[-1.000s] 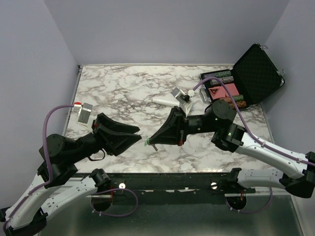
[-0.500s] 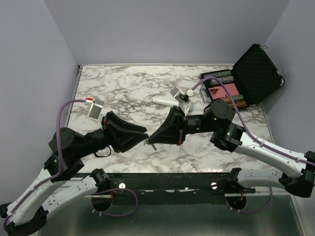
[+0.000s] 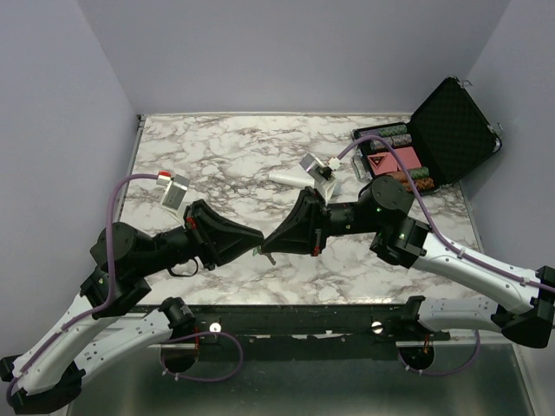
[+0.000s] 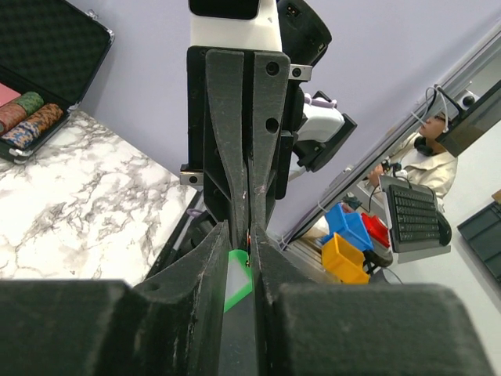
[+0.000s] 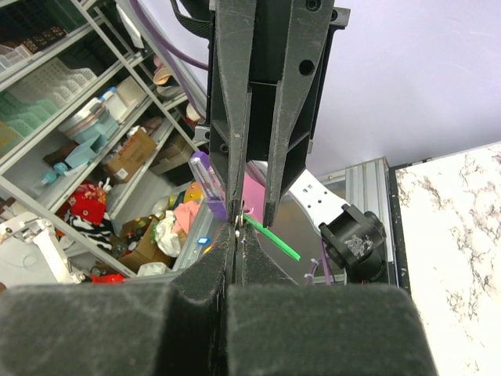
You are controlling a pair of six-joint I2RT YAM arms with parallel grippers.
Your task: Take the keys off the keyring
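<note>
The right end effector [image 3: 267, 248] is clamped shut on the keyring [image 4: 239, 276] at its tips, long axis pointing straight into the left end effector [image 3: 257, 239], which straddles it, narrowly parted, nose to nose

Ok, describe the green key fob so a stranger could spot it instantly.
Find the white marble table, then the spot near its front edge where the left gripper and right gripper meet tip to tip. Held there is the keyring fob: a small flat bright green tab, the only green thing there.
</note>
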